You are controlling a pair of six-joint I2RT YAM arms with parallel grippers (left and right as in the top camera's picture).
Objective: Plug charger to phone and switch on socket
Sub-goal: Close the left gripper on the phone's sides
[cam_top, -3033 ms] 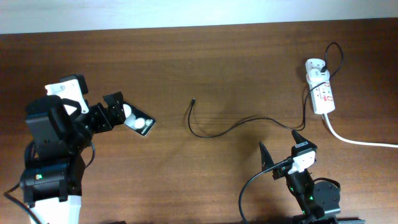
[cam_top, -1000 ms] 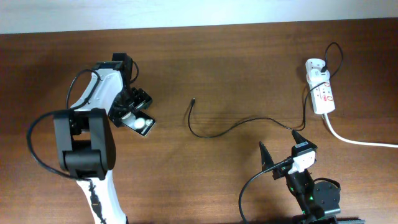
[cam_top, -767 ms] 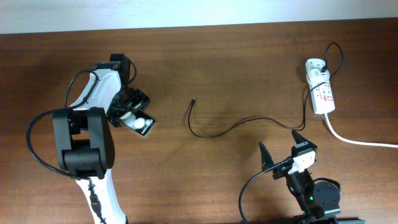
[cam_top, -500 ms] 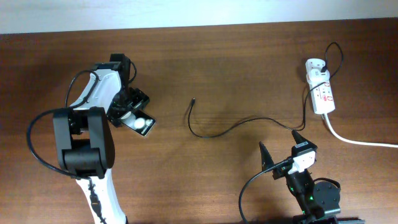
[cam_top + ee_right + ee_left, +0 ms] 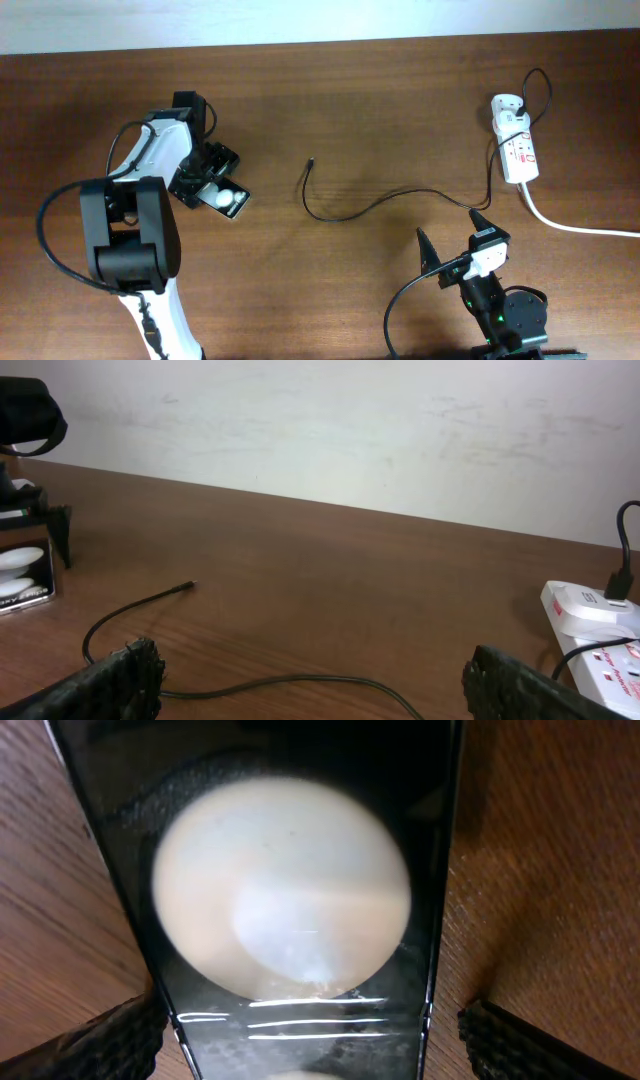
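Note:
The phone point(image 5: 231, 201), a glossy black slab with two white round spots, lies flat on the table at the left. My left gripper point(image 5: 207, 175) is open, one finger on each side of the phone's near end. In the left wrist view the phone point(image 5: 290, 890) fills the space between the fingertips point(image 5: 300, 1045), with a gap at the right finger. The charger cable point(image 5: 345, 214) lies loose with its tip point(image 5: 311, 160) at mid-table, and it runs to the white adapter point(image 5: 507, 104) on the socket strip point(image 5: 520, 152). My right gripper point(image 5: 452, 232) is open and empty, well above the table, in front of the cable point(image 5: 280, 682).
A thick white cord point(image 5: 575, 226) runs from the socket strip off the right edge. In the right wrist view the strip point(image 5: 600, 630) is at the right, the cable tip point(image 5: 190, 587) at the left and the phone point(image 5: 22, 585) at the far left. A white wall borders the far table edge.
The left arm swung forward and came down over the phone, then shifted slightly left in the last half second. The phone, the cable and the right arm have not moved.

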